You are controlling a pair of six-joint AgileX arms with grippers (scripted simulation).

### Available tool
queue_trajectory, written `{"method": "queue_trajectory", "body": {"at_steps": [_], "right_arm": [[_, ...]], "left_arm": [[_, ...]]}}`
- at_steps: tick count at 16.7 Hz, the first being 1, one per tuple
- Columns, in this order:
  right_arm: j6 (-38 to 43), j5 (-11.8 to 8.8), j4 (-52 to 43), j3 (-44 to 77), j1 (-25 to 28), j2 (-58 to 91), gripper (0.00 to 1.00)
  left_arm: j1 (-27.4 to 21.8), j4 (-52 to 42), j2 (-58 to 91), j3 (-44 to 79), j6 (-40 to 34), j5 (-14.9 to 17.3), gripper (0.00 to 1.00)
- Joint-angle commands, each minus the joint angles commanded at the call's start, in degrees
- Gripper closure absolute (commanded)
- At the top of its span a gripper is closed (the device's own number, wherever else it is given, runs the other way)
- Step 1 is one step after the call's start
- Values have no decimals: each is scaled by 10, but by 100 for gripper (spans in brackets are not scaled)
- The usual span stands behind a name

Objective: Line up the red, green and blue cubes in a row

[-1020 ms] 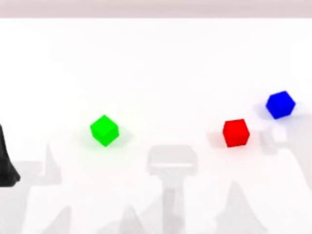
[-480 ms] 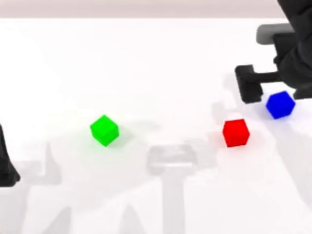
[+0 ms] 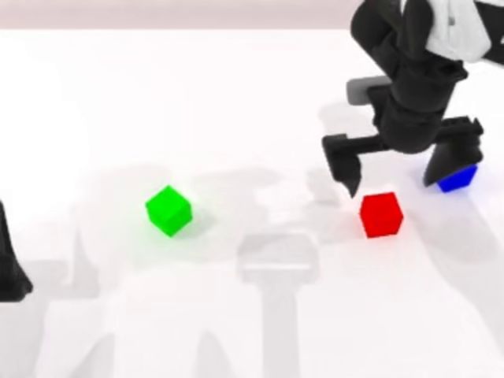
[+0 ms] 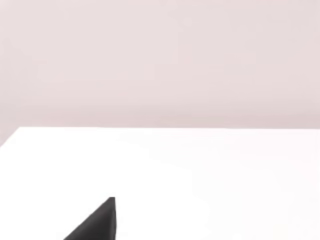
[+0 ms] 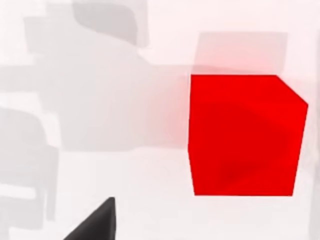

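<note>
The red cube sits right of centre on the white table. My right gripper hangs open just behind it, with its fingers spread wide. One finger stands left of the red cube, and the other covers part of the blue cube at the far right. The green cube lies alone at the left. In the right wrist view the red cube fills much of the picture, apart from one black fingertip. My left arm stays parked at the left edge.
Grey shadows of the arms fall across the table's front half. The left wrist view shows only the bare table, a pale wall and one black fingertip.
My right arm has come in from the upper right and moved left and down over the red and blue cubes, and it now hides part of the blue cube. The cubes have not moved.
</note>
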Motion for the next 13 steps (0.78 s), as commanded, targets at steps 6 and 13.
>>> {"method": "queue_trajectory", "body": {"at_steps": [6, 13], "right_arm": [[-1, 0, 2, -2, -2, 1, 0], [1, 0, 144, -90, 0, 49, 0]], "left_arm": [[0, 0, 0, 0, 0, 0, 0], [0, 0, 0, 0, 0, 0, 0]]}}
